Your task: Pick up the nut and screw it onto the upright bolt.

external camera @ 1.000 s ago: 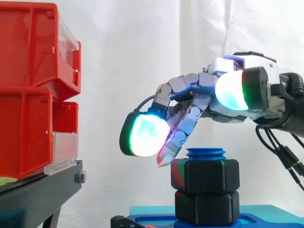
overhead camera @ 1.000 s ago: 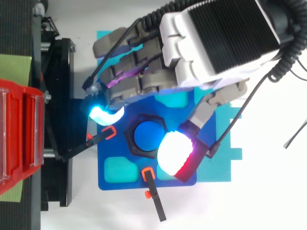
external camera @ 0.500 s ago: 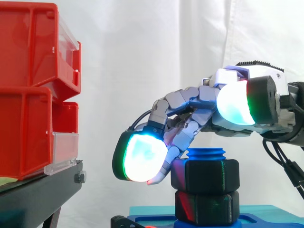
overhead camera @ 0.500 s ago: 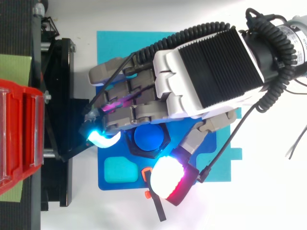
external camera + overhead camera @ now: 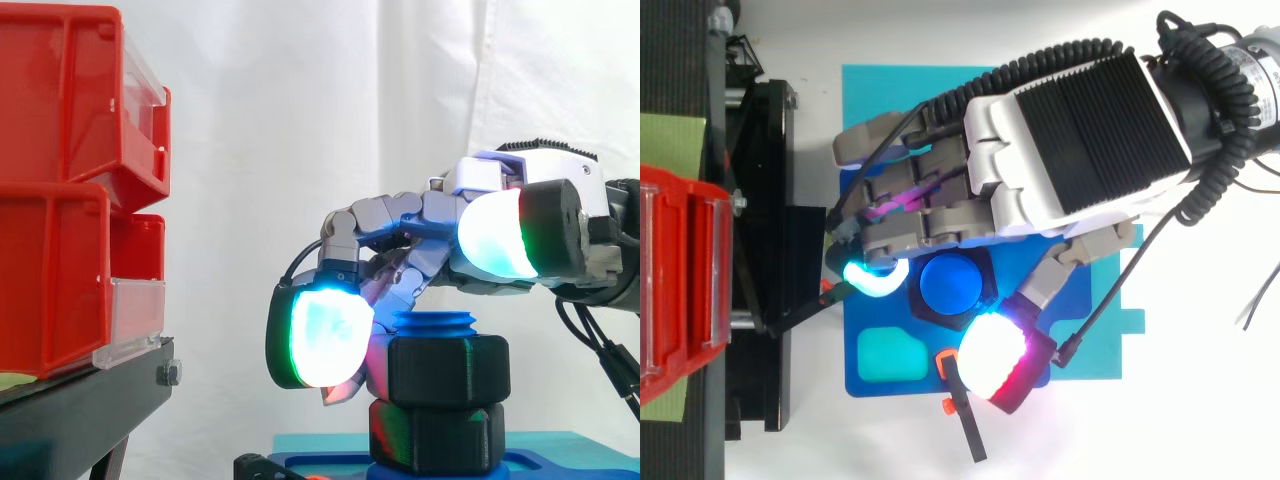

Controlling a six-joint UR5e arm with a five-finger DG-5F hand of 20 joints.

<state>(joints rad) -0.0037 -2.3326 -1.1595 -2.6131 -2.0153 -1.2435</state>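
From my desk I see the nut is already on the upright bolt, sitting right on top of a lower nut, with just the blue bolt tip poking out above it; the bolt stands in a blue plate, I think so it cannot tip or spin; my hand comes in from 2 o'clock and lies over the bolt; its fingers are curled down round the nut at 9 o'clock, one touching its side, while the thumb sits at 5 o'clock, lifted above the nut and not touching it; I think this hooked hold is for pushing the nut round, not for lifting it; the red bins on the black stand are far off at 9 o'clock, out of the way; I can read no words or labels anywhere.
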